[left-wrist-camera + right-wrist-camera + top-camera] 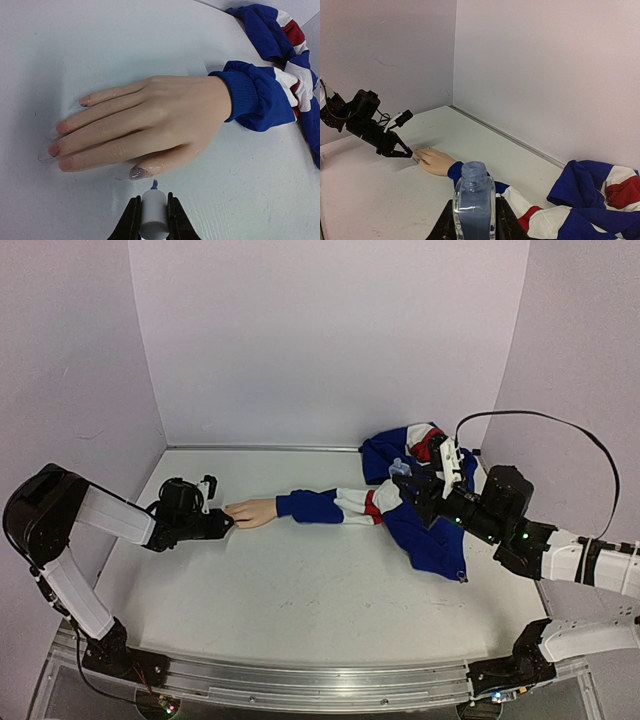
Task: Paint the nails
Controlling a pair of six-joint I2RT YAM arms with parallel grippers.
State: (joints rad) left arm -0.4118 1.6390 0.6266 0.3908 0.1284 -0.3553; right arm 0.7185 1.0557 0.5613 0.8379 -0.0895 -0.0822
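The pale mannequin hand (250,512) (150,125) (435,161) lies palm down on the white table, fingers pointing left, with a blue sleeve cuff (245,95) at its wrist. The thumb nail (137,173) looks glossy purple-grey; the other nails (62,127) are pinkish. My left gripper (222,523) (153,199) is shut on a pale grey brush cap (153,215). Its blue brush tip (155,185) hovers just short of the thumb nail. Held above the jacket, my right gripper (428,490) (474,210) is shut on an uncapped clear bottle (474,200) of blue polish.
A blue, white and red jacket (420,520) (600,205) trails from the cuff to a heap at the back right. Pale walls (330,340) close in the table at the back and both sides. A metal rail (300,680) runs along the near edge.
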